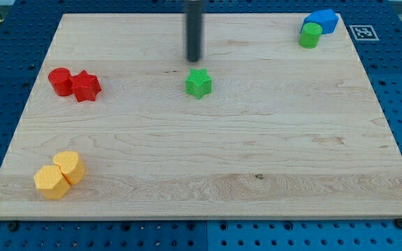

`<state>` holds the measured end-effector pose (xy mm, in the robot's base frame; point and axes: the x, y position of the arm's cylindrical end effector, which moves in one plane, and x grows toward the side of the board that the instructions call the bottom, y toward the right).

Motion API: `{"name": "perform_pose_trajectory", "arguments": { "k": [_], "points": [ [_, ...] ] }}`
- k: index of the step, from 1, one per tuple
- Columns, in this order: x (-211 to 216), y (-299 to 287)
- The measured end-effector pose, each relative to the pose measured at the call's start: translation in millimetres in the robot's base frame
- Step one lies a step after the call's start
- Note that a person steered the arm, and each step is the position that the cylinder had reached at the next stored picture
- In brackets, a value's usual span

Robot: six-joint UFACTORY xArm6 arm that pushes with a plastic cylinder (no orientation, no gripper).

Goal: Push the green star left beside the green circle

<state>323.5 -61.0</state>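
Approach step: my tip (195, 59), gripperless rod holding nothing, just above small green plastic star (198, 83); green plastic circle (310, 35) far upper right. Next, by judgement: get round star first.

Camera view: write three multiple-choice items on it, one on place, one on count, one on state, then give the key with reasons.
1. My tip is where relative to the green star?
A. just above it in the view
B. below it
C. far to its left

2. How many yellow blocks are there?
A. one
B. two
C. three

3. The green circle and the blue block are
A. far apart
B. stacked
C. touching

Key: 1 A, the rod ends just above the star. 2 B, two yellow blocks sit at bottom left. 3 C, no gap shows between them.
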Motion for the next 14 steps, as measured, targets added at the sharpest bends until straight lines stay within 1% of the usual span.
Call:
{"name": "perform_pose_trajectory", "arguments": {
  "k": [1,2,3,4,6,8,9,10,11,12,14],
  "points": [
    [28,-56],
    [54,-45],
    [54,0],
    [69,46],
    [121,77],
    [127,140],
    [126,160],
    [116,174],
    [95,175],
    [71,175],
    [-2,175]
  ]
}}
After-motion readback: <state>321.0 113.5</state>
